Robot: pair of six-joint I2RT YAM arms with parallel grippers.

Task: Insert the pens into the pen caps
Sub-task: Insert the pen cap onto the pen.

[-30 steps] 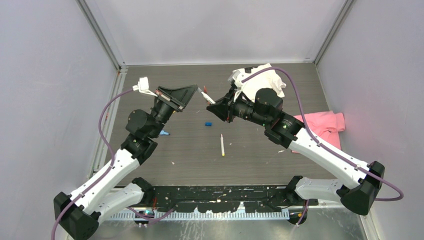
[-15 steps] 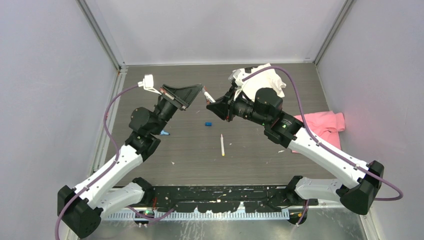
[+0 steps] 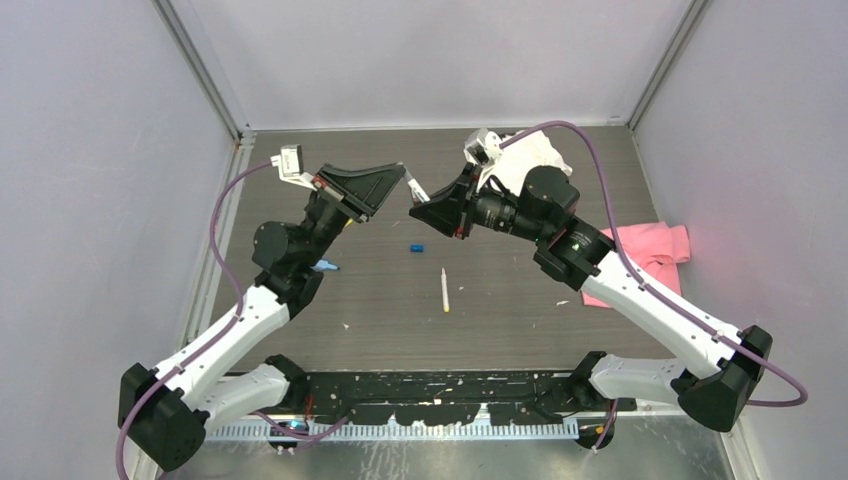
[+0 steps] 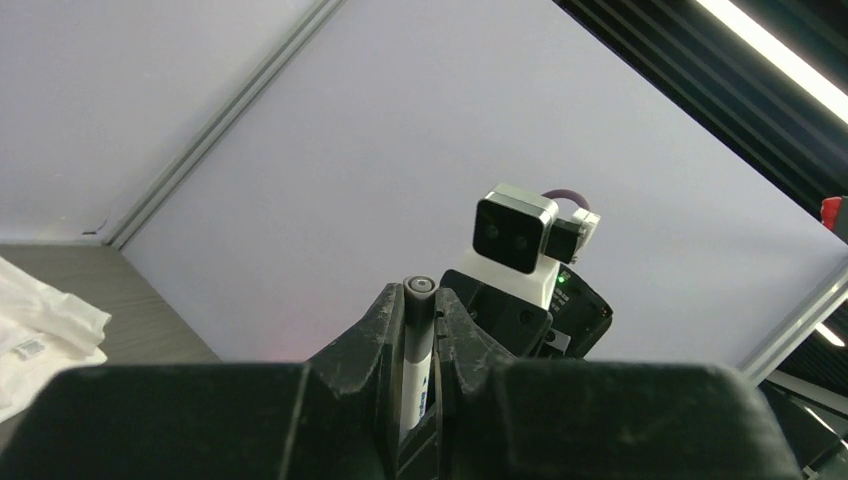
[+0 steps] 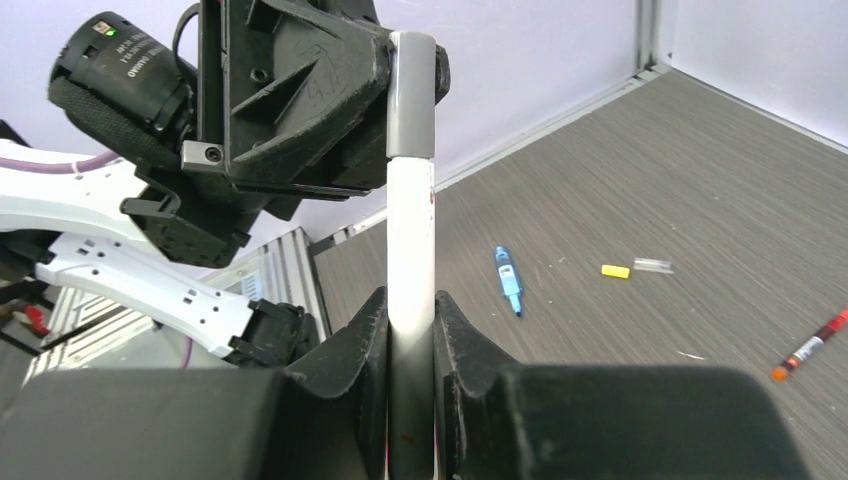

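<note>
While left end effector (image 4: 421,300) grips cap (image 5: 411,95), right end effector (image 5: 410,310) grips pen (image 5: 410,235), print unreadable

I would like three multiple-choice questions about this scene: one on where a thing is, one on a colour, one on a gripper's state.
1. Where does the pink cloth lie?
A) at the right edge of the table
B) under the left arm
C) in a gripper

2. What colour is the cap at the end of the held pen?
A) red
B) yellow
C) grey

3. How is the right gripper?
A) open above the table
B) shut on the pen
C) shut on the pink cloth

Answers:
1 A: the top view shows it at that edge.
2 C: the right wrist view shows it grey, held in the left gripper.
3 B: it clamps the white barrel from both sides.
</note>
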